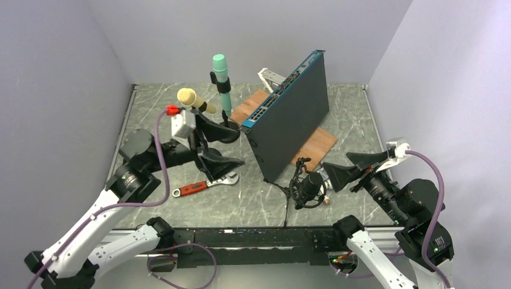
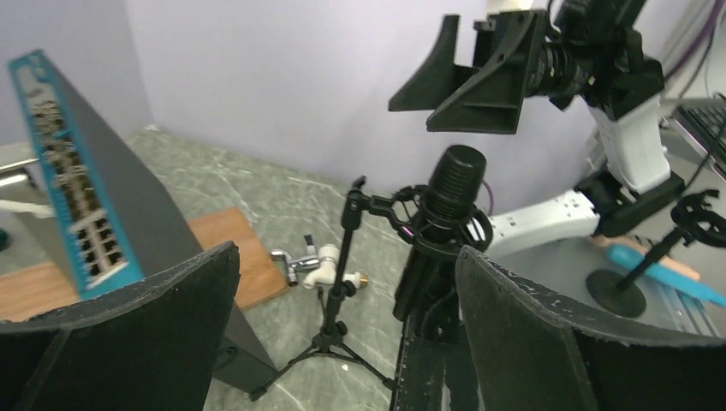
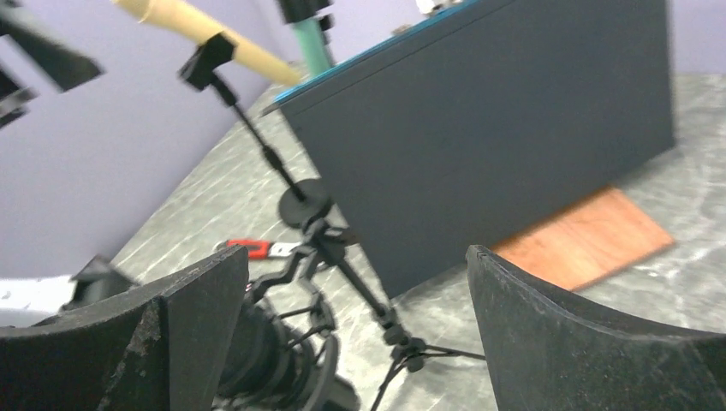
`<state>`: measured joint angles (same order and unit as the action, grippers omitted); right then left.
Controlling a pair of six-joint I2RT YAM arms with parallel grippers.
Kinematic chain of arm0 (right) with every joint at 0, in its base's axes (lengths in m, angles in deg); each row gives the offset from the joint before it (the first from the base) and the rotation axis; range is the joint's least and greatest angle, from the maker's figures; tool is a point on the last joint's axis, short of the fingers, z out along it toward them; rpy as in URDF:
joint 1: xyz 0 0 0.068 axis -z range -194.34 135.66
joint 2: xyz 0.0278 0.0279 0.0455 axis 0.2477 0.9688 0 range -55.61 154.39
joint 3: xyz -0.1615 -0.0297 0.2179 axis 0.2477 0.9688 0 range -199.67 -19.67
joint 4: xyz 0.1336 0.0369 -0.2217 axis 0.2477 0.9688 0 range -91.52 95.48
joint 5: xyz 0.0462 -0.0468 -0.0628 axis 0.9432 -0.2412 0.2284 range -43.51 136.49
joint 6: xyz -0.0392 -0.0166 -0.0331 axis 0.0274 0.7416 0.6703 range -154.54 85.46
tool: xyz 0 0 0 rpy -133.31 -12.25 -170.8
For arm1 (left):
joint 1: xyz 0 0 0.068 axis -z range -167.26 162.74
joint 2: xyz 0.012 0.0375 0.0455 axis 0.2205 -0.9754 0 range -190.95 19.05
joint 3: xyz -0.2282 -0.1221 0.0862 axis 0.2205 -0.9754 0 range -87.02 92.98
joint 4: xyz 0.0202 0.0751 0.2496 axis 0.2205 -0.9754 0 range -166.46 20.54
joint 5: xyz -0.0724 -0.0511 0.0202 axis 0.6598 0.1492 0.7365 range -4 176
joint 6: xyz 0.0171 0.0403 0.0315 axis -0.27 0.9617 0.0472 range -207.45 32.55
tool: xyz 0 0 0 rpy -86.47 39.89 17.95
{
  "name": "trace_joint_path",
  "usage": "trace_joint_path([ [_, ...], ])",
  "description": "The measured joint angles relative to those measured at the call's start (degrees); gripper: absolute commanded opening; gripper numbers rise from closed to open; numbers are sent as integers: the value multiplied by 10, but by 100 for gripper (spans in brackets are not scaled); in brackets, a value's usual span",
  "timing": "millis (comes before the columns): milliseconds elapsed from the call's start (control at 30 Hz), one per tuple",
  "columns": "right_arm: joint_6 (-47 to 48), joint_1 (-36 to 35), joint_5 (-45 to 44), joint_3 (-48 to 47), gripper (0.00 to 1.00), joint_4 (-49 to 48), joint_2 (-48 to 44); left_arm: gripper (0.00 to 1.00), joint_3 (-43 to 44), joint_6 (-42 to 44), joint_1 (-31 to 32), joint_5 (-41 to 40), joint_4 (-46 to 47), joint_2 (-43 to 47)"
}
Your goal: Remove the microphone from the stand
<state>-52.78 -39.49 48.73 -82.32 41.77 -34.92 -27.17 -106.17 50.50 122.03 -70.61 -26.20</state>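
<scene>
The grey marbled table (image 1: 253,201) carries a big network switch (image 1: 289,120) stood on its long edge at the centre, its blue port face turned up. It rests on a wooden board (image 1: 318,144) that shows at its far left and near right.

The left gripper (image 1: 240,149) is left of the switch and points right, with its fingers (image 2: 128,334) spread wide and nothing between them. The right gripper (image 1: 336,166) is at the near right and points left, equally wide open and empty. In the left wrist view it hangs above the black microphone (image 1: 310,185), clear of it.

That microphone sits upright in a shock mount on a small tripod stand (image 1: 287,208) at the near centre, just in front of the switch's near corner – still mounted, with neither gripper on it.

At the far left, a green microphone (image 1: 222,75) stands upright in its clip, and a tan microphone (image 1: 193,99) lies tilted in another clip just to its left. Their round bases are close to the left gripper; I cannot tell whether they touch.

A red-handled adjustable wrench (image 1: 202,185) lies flat on the near left. A small white and chrome fitting (image 2: 312,261) lies beside the board – beyond the tripod in the left wrist view.
</scene>
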Motion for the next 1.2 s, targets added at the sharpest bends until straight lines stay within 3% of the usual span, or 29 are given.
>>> trace_joint_path([
  [200,-3,0,129,2,100,0,-5,99,-3,61,114,-45,-6,-58],
  [533,25,0,292,21,99,-7,-4,99,-12,81,200,-79,38,-164],
  [767,43,0,335,52,85,-29,6,99,-4,83,235,-86,52,-223],
  [1033,49,0,364,77,53,-64,6,99,-4,84,240,-89,68,-228],
  [1200,54,1,367,78,40,-73,7,99,-4,71,240,-89,95,-231],
])
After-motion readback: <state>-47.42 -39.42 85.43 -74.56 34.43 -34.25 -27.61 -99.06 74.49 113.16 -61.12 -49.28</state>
